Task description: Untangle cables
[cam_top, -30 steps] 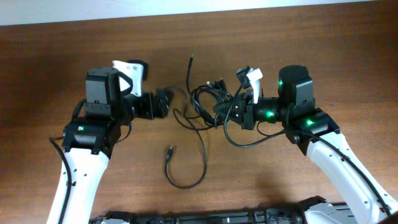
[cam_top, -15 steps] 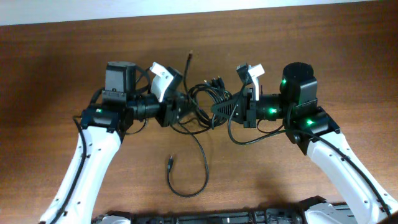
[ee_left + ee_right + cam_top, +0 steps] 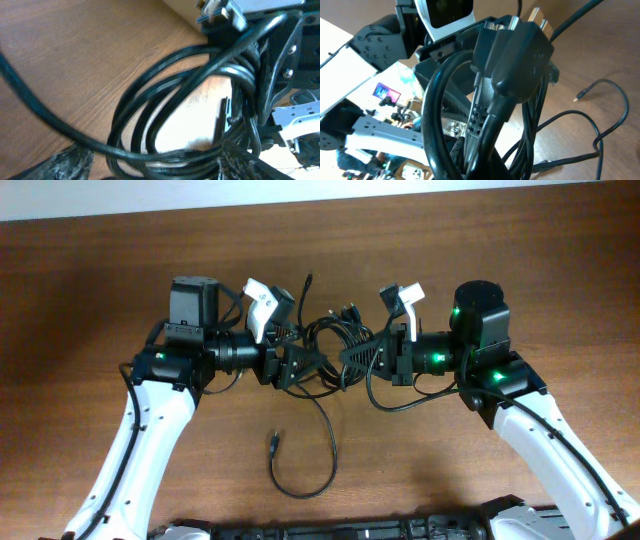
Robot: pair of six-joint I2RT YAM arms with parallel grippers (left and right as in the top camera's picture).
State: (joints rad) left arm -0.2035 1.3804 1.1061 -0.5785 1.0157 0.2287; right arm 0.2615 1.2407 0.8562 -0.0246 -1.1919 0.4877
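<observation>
The cables (image 3: 326,340) form a tangled black bundle in the middle of the table, hanging between my two grippers. My right gripper (image 3: 356,358) is shut on the bundle's right side; in the right wrist view a chunky black plug (image 3: 512,50) and several strands rise out of the right gripper (image 3: 485,155). My left gripper (image 3: 296,366) stands open at the bundle's left side, and in the left wrist view its fingers (image 3: 67,162) sit wide apart with loops of the cables (image 3: 165,100) lying between them. One strand (image 3: 327,430) trails toward the front and ends in a small plug (image 3: 273,445).
The wooden table (image 3: 520,260) ends at a pale wall along the far edge. A thin cable end (image 3: 307,280) points toward that edge. A thicker black wire (image 3: 400,406) loops under my right wrist. A dark base (image 3: 350,530) runs along the front edge.
My left arm has swung right from the table's left part to the bundle, and its jaws have begun to close around the left-hand loops. The right arm has stayed still, holding the bundle.
</observation>
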